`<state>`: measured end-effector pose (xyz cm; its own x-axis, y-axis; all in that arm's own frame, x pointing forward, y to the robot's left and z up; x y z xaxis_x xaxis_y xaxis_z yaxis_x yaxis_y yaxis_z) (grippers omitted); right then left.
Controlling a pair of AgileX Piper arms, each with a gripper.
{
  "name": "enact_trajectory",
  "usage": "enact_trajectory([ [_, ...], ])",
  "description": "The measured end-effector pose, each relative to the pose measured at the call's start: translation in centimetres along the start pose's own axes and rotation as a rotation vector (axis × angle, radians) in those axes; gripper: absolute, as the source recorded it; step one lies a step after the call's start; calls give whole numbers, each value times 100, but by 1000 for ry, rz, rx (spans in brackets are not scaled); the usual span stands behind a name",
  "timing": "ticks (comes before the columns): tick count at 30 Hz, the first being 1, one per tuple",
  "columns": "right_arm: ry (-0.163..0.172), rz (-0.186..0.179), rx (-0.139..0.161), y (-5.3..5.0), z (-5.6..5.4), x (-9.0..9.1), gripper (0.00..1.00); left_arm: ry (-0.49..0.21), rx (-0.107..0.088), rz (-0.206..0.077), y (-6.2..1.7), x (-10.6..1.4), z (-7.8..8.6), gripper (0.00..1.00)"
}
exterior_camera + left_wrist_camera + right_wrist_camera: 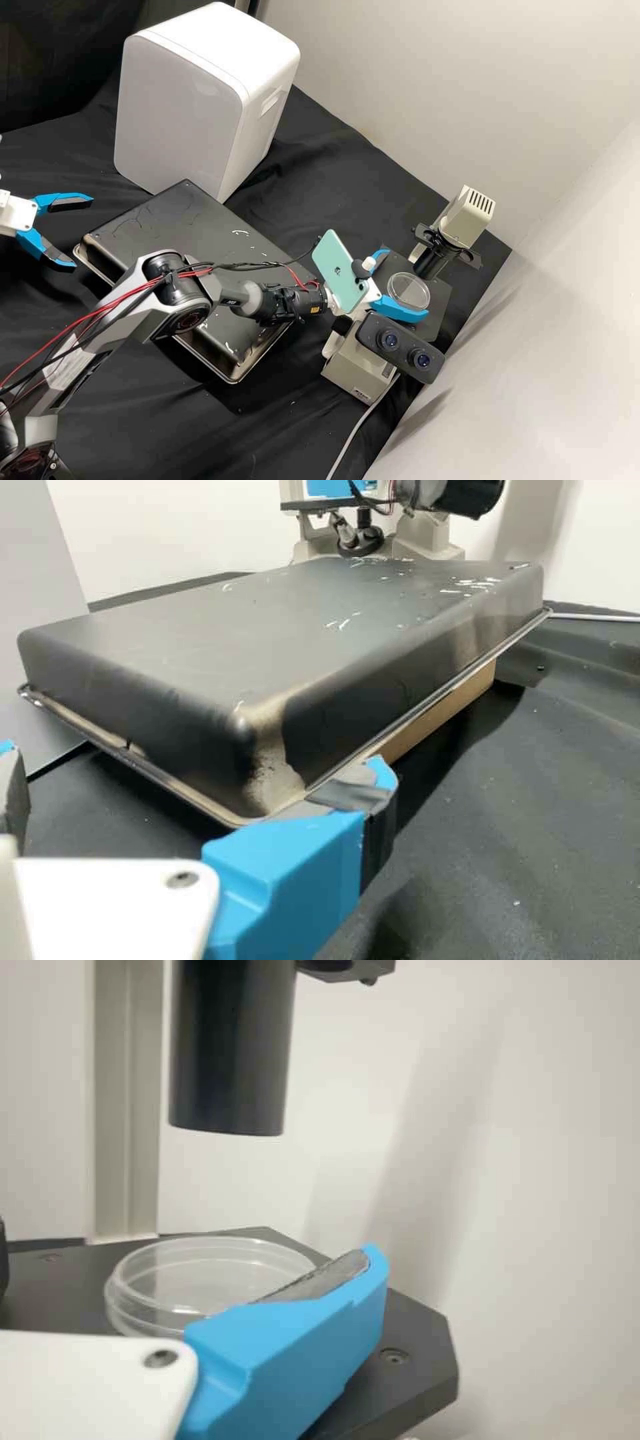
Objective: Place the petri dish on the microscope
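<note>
One black surface (pixel 347 173), white walls (pixel 433 80); one dish (pixel 408 293), microscope (pixel 357 370), tray (pixel 173 220), box (pixel 200 93); left gripper (pixel 83 230), right gripper (pixel 405 283) both wide.

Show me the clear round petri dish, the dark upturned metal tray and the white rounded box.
clear round petri dish (pixel 408 289), high view, middle of its clear top.
dark upturned metal tray (pixel 193 233), high view, its bare flat bottom.
white rounded box (pixel 200 100), high view, its front face.

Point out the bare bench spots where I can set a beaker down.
Bare cloth lies between the white box and microscope along the wall, and in front of the tray. The stage is crowded: dish, right pincer.
</note>
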<state>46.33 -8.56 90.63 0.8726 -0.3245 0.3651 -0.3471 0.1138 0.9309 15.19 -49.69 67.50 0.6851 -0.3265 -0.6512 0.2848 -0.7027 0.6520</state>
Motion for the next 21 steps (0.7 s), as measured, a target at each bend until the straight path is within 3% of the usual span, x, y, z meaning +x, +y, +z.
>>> enact_trajectory([
  [3,13,-13,7,-8,-5,-27,100,-3,1,-1,-1,0,7,100],
  [8,32,-25,-17,-23,-19,-32,100,2,-1,0,0,0,2,100],
  [21,32,-32,-22,-35,-10,-40,100,2,-1,0,0,0,2,100],
])
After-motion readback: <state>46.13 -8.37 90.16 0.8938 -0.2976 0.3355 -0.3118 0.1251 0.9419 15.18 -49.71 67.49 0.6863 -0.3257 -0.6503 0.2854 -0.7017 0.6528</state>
